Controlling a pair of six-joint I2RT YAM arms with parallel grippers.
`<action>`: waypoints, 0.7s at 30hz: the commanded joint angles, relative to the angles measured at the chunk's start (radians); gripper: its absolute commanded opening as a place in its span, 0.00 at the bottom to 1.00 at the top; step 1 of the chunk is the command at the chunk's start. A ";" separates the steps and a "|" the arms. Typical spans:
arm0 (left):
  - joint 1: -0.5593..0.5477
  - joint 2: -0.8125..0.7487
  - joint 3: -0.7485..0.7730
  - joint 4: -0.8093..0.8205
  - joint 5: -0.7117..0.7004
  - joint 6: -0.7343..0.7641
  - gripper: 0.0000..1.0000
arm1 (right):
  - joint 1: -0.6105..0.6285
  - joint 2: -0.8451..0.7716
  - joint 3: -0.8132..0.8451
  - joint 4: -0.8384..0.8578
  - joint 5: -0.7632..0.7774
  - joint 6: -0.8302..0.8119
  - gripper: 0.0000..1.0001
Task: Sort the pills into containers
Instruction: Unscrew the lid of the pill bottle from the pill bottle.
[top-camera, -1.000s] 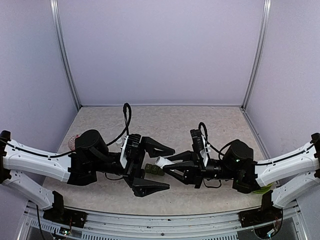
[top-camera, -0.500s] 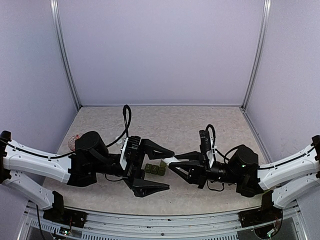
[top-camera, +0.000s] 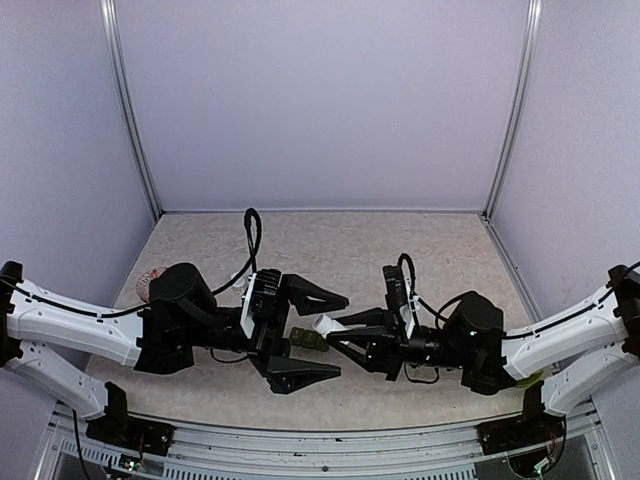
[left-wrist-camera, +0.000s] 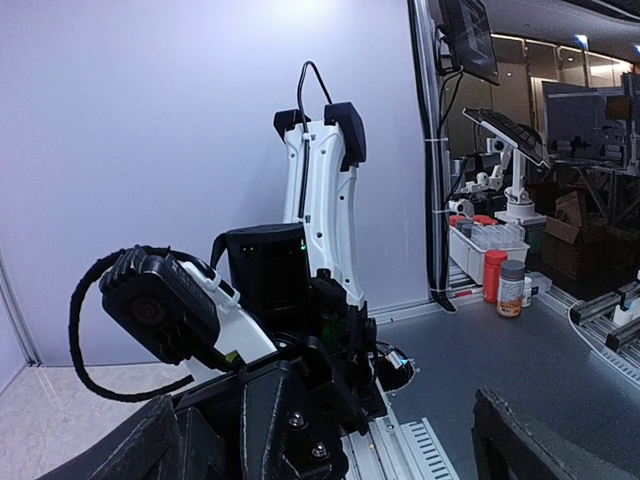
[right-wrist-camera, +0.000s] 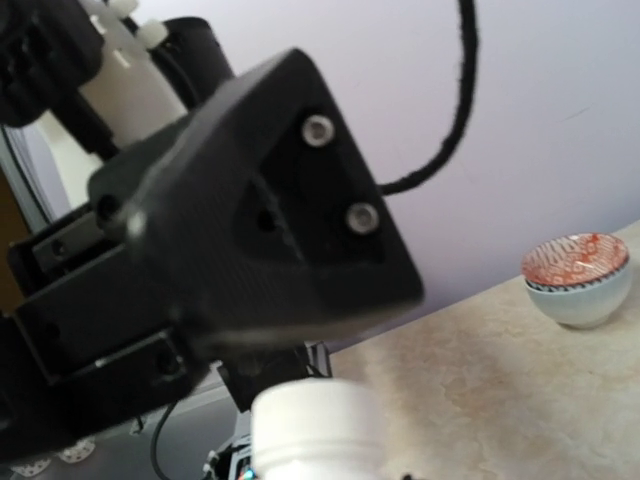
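A small white bottle (top-camera: 324, 325) is held in my right gripper (top-camera: 329, 329), which is shut on it and points left. In the right wrist view the bottle's white cap (right-wrist-camera: 316, 425) fills the bottom. My left gripper (top-camera: 339, 335) stands wide open and points right, one finger (top-camera: 318, 296) beyond the bottle and one finger (top-camera: 300, 376) nearer the front edge. That black finger (right-wrist-camera: 262, 225) looms right above the cap. A dark green compartment container (top-camera: 309, 340) lies on the table under the two grippers. No loose pills show.
A red-patterned bowl (top-camera: 148, 284) sits at the table's left side, and it shows as a stack of bowls (right-wrist-camera: 578, 280) in the right wrist view. In the left wrist view the right arm's wrist (left-wrist-camera: 290, 395) fills the space between my left fingers.
The right gripper with the white bottle drew back to the right, then came left again between the left fingers. The left gripper stayed open in place.
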 joint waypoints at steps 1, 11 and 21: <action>-0.007 0.021 0.009 0.037 0.014 0.000 0.98 | 0.011 0.013 0.041 0.068 -0.018 0.010 0.12; -0.008 0.037 0.011 0.043 0.012 -0.018 0.95 | 0.011 0.030 0.054 0.082 -0.044 0.021 0.13; -0.008 0.035 0.009 0.037 0.003 -0.022 0.93 | 0.011 0.018 0.051 0.076 -0.031 0.017 0.13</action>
